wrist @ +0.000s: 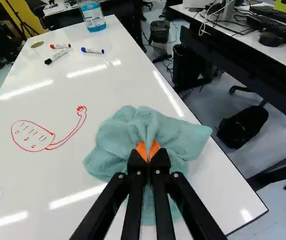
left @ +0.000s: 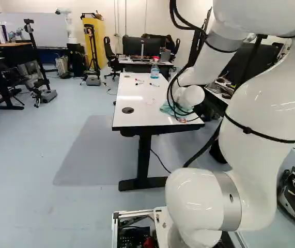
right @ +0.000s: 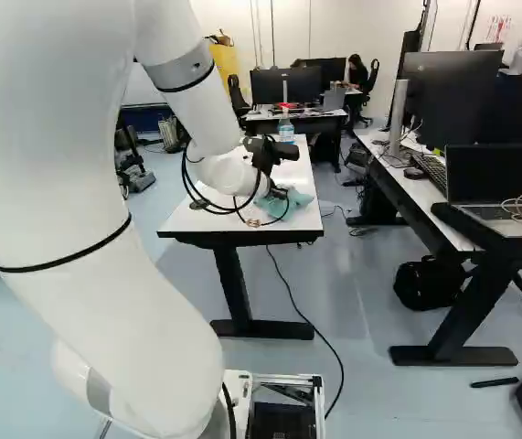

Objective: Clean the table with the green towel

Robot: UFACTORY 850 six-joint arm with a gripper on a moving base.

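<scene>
My gripper [right: 280, 192] is low over the white table [right: 229, 218], partly hidden by cables and the wrist in the right base view. In the wrist view the gripper [wrist: 148, 152] is shut on the green towel [wrist: 117, 135], its orange pads pinching a raised fold. The rest of the towel spreads around the fingertips on the tabletop, close to the table's long edge. Red marker lines [wrist: 34, 136], an oval joined to a curved stroke, stand on the white surface beside the towel.
Several markers [wrist: 92, 51], a tape roll [wrist: 37, 44] and a spray bottle [wrist: 92, 17] stand at the table's far end. A dark round disc [left: 128, 110] is set near its near corner. A second desk [right: 425, 197] with monitors runs alongside.
</scene>
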